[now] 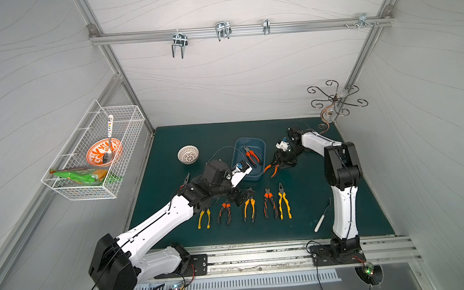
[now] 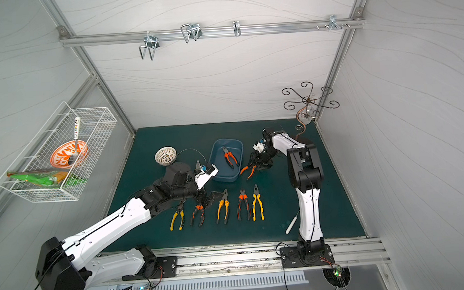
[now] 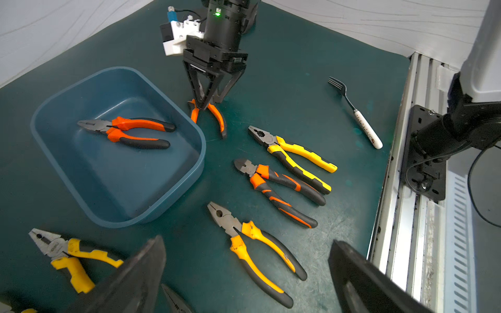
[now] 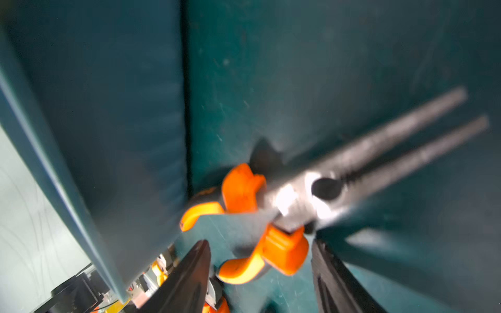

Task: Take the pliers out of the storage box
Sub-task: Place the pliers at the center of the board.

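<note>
The slate-blue storage box (image 1: 262,160) (image 2: 240,161) (image 3: 122,178) sits mid-mat with one orange-and-black pliers (image 1: 252,155) (image 3: 127,131) inside. Just outside its right wall, a long-nosed orange pliers (image 1: 271,169) (image 3: 217,116) (image 4: 271,216) rests on the mat. My right gripper (image 1: 280,162) (image 3: 211,104) (image 4: 260,244) straddles it, open, with gaps beside the handles. Several pliers (image 1: 250,209) (image 3: 271,254) lie in a row near the front. My left gripper (image 1: 242,197) (image 3: 246,241) hovers over that row, open wide and empty.
A white perforated bowl (image 1: 188,154) stands left of the box. A white-handled fork (image 1: 322,217) (image 3: 363,122) lies by the right arm's base. A white wire basket (image 1: 93,154) hangs on the left wall, and a curly metal stand (image 1: 333,100) fills the back right corner.
</note>
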You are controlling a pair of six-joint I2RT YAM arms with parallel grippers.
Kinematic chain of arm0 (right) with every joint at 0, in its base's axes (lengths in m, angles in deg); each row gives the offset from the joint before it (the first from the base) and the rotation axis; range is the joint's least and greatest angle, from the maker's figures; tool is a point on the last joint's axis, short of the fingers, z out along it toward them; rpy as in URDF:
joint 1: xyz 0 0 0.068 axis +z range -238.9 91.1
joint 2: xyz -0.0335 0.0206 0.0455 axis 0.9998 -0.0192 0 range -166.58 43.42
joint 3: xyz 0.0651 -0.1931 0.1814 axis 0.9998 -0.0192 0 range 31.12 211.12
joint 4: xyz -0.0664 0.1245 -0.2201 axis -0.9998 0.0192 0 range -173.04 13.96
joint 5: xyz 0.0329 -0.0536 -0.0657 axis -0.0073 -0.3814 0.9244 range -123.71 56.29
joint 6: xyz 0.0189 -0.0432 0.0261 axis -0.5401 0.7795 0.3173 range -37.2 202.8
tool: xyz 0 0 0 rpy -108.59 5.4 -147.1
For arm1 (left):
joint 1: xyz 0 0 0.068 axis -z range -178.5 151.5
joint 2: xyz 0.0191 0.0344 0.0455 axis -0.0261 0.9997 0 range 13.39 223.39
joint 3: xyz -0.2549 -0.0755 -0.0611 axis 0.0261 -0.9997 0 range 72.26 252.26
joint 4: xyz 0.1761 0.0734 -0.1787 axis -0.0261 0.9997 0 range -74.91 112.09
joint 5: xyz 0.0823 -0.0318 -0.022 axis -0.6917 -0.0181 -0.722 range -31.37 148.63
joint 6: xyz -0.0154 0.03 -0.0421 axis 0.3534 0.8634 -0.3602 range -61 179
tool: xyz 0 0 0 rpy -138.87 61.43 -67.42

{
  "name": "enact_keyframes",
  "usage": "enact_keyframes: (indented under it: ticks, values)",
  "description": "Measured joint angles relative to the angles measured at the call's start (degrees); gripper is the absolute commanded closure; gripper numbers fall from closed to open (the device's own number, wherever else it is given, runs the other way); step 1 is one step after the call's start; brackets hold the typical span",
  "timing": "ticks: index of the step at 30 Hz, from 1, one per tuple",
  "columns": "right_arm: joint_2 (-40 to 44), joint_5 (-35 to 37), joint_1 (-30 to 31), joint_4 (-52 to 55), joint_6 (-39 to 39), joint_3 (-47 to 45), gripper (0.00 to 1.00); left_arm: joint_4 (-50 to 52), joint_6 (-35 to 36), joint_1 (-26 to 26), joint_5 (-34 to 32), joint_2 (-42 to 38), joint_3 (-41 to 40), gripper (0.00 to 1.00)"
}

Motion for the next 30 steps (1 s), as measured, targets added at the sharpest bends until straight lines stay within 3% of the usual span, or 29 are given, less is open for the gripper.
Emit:
enact_keyframes:
  ticks: [7,14,17,25,30]
  values:
    - [1.66,1.29,0.02,-5.75,-5.81,-2.93,0.4,-0.04,-2.47,-1.22,-1.33,0.7,0.02,0.0]
    - [-2.89,2.75,0.42,-7.54,-8.26,4.04,0.53,-1.2,-3.93,-1.57,-1.25,2.69,0.04,0.0]
    - [-4.87,2.84,0.68,-7.5,-8.2,6.69,0.54,-1.66,-4.79,-1.6,-1.36,4.15,0.04,0.0]
    - [-2.58,4.17,0.9,-8.02,-7.5,3.82,0.47,-3.08,-12.68,-2.21,-6.82,8.72,2.86,0.0]
    - [5.97,5.6,0.9,-8.44,-6.91,-3.21,0.37,-0.92,-24.83,-2.23,-14.21,18.18,13.46,0.0]
